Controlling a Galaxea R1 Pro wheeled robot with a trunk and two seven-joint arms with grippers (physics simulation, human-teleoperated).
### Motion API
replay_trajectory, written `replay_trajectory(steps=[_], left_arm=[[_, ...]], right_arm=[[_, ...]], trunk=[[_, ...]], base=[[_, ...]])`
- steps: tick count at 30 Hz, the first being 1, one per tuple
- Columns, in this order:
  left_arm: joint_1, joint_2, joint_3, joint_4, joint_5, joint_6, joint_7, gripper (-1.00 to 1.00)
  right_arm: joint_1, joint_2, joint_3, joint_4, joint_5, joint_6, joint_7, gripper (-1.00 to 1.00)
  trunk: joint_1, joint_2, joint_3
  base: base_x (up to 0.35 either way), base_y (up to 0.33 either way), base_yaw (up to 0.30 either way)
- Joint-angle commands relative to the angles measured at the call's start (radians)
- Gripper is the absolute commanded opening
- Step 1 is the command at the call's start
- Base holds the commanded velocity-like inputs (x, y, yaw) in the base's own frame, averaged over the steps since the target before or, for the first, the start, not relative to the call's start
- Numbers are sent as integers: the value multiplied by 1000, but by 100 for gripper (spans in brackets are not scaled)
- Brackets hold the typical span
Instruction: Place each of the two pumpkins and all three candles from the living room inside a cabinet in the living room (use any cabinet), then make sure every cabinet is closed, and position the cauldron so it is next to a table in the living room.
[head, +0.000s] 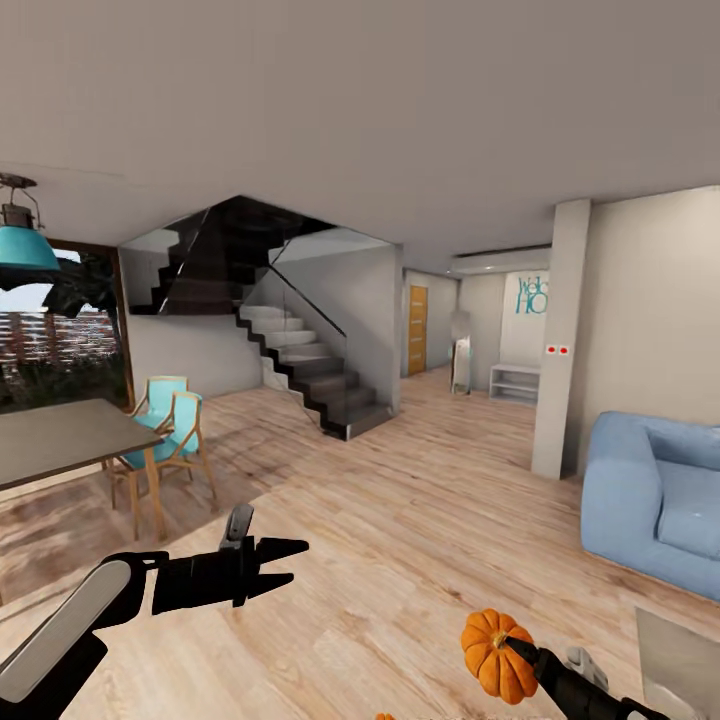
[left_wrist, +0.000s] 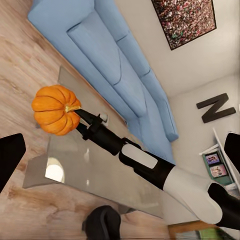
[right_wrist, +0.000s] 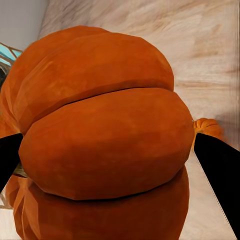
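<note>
My right gripper (head: 515, 647) is shut on a bright-orange ribbed pumpkin (head: 495, 655), holding it above the wooden floor. In the right wrist view this pumpkin (right_wrist: 105, 140) bulges between the two black fingers (right_wrist: 220, 170), and a second pumpkin (right_wrist: 207, 127) lies on the floor beyond it. An orange sliver of that pumpkin (head: 385, 716) peeks in at the head view's bottom edge. My left gripper (head: 285, 565) hangs open and empty to the left. Its wrist view looks at the held pumpkin (left_wrist: 55, 107) and the grey glassy table (left_wrist: 85, 160). The candles and cabinet are out of view; the black cauldron shows at the left wrist view's bottom edge.
A blue sofa (head: 660, 490) stands at the right, with the glassy table's corner (head: 680, 660) in front of it. A dining table (head: 60, 440) with turquoise chairs (head: 165, 430) is at the left. A staircase (head: 310, 370) and a pillar (head: 560, 340) stand farther back.
</note>
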Motion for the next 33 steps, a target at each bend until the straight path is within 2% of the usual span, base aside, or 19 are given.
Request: replay_trajectory(steps=[1, 7, 11, 13, 33], left_arm=[[-1, 1, -1, -1, 7, 1, 6, 100], [-1, 1, 0, -1, 7, 1, 6, 100], [0, 1, 0, -1, 7, 1, 7, 100], [0, 1, 0, -1, 7, 1, 7, 100], [-1, 1, 0, -1, 7, 0, 7, 100]], right_arm=[[-2, 0, 5, 3, -11, 7, 4, -100], [-2, 0, 5, 2, -11, -9, 6, -100], [-2, 2, 8, 1, -5, -102, 18, -100], [-2, 2, 12, 0, -1, -124, 20, -100], [-2, 4, 8, -6, -7, -129, 17, -100]], trunk=[[0, -1, -2], [0, -1, -7], [0, -1, -9], [0, -1, -9], [0, -1, -9]], base=[[95, 18, -263], [234, 4, -263], [224, 0, -192], [289, 0, -41], [191, 15, -2]])
